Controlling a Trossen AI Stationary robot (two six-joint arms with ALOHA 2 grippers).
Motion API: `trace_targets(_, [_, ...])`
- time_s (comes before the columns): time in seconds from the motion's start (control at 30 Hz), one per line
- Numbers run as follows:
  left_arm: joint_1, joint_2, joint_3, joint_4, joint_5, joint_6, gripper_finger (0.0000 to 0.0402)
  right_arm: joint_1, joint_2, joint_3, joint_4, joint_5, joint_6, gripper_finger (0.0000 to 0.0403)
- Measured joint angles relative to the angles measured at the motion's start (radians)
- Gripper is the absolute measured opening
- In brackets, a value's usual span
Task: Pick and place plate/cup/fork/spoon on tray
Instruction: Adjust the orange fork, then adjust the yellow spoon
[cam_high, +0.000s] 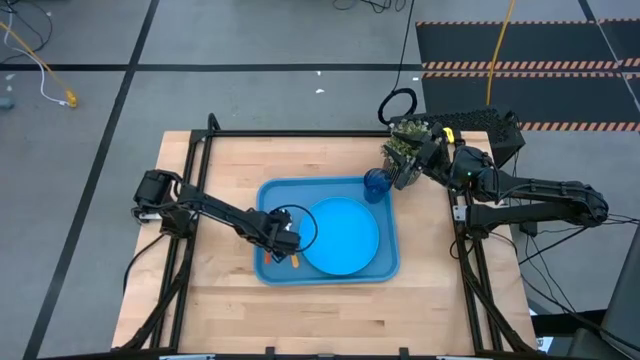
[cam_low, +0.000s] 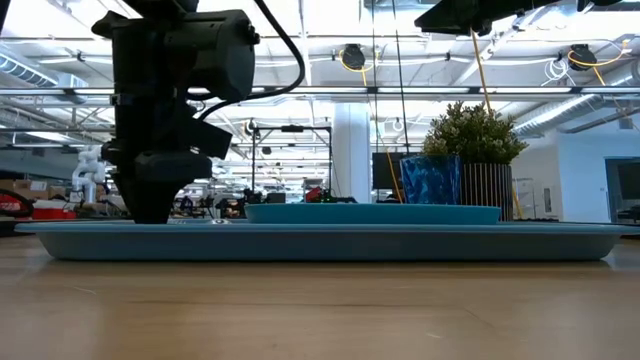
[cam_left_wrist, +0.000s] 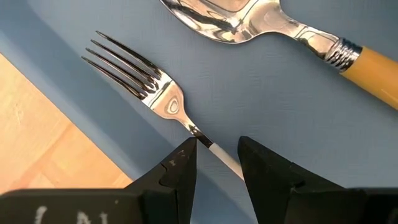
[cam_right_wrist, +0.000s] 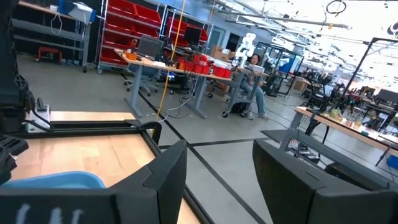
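With the fork (cam_left_wrist: 163, 101) already lying inside the tray (cam_high: 272, 268) beside the spoon (cam_left_wrist: 261, 25), the left claw (cam_left_wrist: 216, 163) stands open astride its handle and should lift straight up, while the right claw (cam_right_wrist: 214, 175) waits open by the worktop's edge.

One tray (cam_high: 268, 192) is shown on one wooden table (cam_high: 330, 300). One plate (cam_high: 342, 235) is counted within the tray, and one cup (cam_high: 376, 184) is seen at the tray's far right corner. One fork (cam_left_wrist: 143, 85) and one spoon (cam_left_wrist: 249, 22) are recorded, each with an orange handle; both are laid on the tray floor. One potted plant (cam_high: 403, 150) is found just beyond the cup. Two arms are counted, each fitted with one gripper: a left gripper (cam_high: 287, 243) and a right gripper (cam_high: 425, 160), two fingers being borne by each. One seated person (cam_right_wrist: 254, 81) is visible in the room beyond.
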Motion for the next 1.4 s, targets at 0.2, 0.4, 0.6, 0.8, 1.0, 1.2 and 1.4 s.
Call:
trace_targets(0.2, [0.002, -0.073, -0.006, -0.02, -0.002, -0.04, 0.0129, 0.0, -0.001, 0.0, 0.003, 0.001, -0.02, 0.0176])
trace_targets(0.4, [0.002, -0.155, -0.003, -0.033, -0.036, -0.063, 0.0129, 0.0, -0.009, 0.0, 0.003, 0.005, -0.026, 0.0176])
trace_targets(0.6, [0.005, -0.172, -0.003, -0.045, -0.079, -0.074, 0.0129, 0.0, -0.011, 0.0, 0.007, 0.007, -0.028, 0.0176])
trace_targets(0.8, [0.035, -0.163, -0.003, 0.071, -0.072, -0.329, 0.0129, 0.0, -0.011, 0.0, 0.008, 0.007, -0.011, 0.0176])
trace_targets(1.0, [0.046, -0.164, -0.002, 0.169, -0.066, -0.435, 0.0129, 0.0, -0.011, 0.0, 0.001, 0.007, 0.002, 0.0176])
trace_targets(1.2, [0.045, -0.099, -0.002, 0.176, -0.011, -0.499, 0.0129, 0.0, -0.011, 0.0, 0.0, 0.007, -0.017, 0.0176])
trace_targets(1.4, [0.045, -0.054, -0.001, 0.247, 0.038, -0.501, 0.0129, -0.001, -0.011, 0.0, 0.002, 0.007, -0.027, 0.0176])
